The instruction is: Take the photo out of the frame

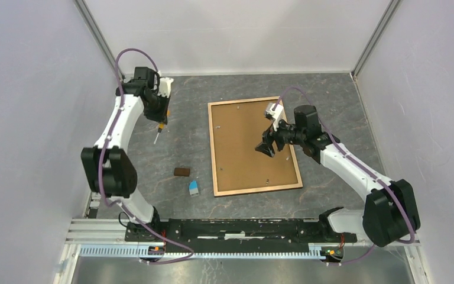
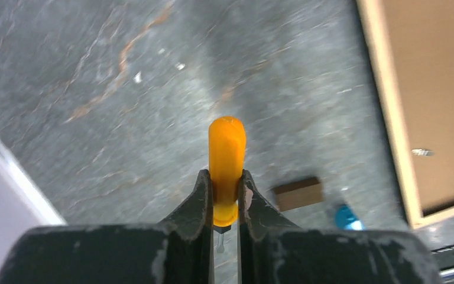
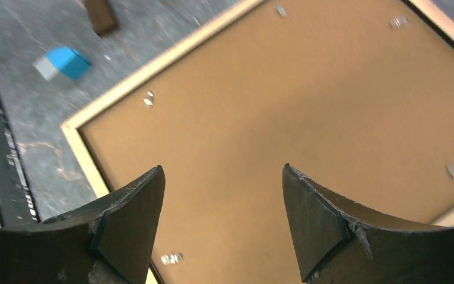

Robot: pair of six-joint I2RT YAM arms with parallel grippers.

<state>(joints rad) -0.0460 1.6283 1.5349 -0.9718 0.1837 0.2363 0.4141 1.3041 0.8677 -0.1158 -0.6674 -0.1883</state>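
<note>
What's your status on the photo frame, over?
Left gripper shut on orange-handled tool. Right gripper open over brown backing board. Light-wood rectangular frame face down, board in place, photo hidden. Nothing in the way.

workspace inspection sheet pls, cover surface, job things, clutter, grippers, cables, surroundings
surface: dark grey marbled tabletop, rusty streaks in places
job's things: frame lies face down, brown backing board up, small metal tabs around its edge; photo not visible
clutter: small brown block and blue-and-white object left of the frame's near corner
grippers: left gripper shut on an orange-handled tool, held off the tabletop; right gripper open above the backing board, holding nothing
cables: purple cable looped along each arm, none seen lying on the tabletop
surroundings: pale walls on three sides, metal rail at the near edge
</note>
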